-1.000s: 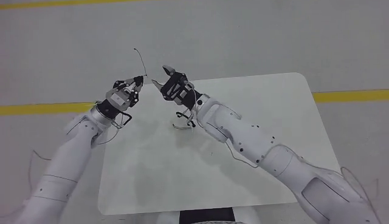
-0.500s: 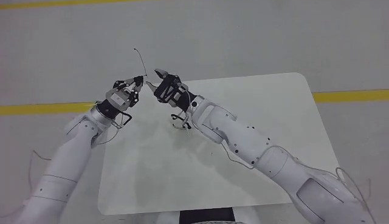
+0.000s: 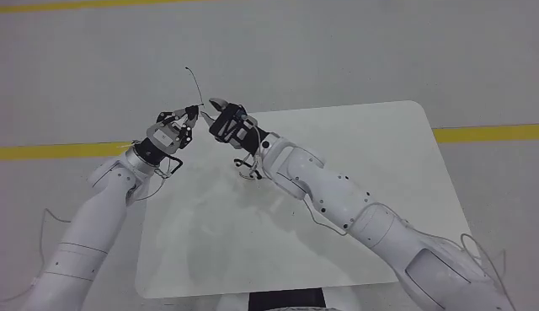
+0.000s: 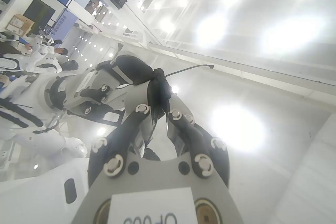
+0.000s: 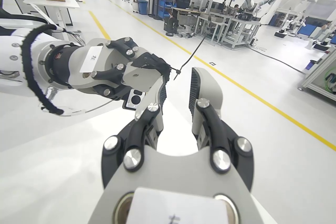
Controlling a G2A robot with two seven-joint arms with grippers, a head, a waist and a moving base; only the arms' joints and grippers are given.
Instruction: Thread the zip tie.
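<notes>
The black zip tie [image 5: 190,55] is held in the air by one end, just off the bench's far left corner. From the grip its thin strap runs free, slightly curved, slanting up and away from the robot, out past the far edge and over the floor. The left pincer [image 3: 194,111] is clenched on the zip tie, its dark-wrapped tips pressed together around the held end.

The right pincer [image 5: 178,86] faces it from the other side, released, jaws standing apart with nothing between them. One of its ribbed fingers [image 5: 195,86] stands just beside the held end of the tie, and the other lies close against the left pincer's tips. Whether they touch I cannot tell.

Both arms meet above that corner of the white bench [image 3: 379,184]. A yellow line [image 3: 67,151] crosses the floor [image 3: 354,50] behind it.
</notes>
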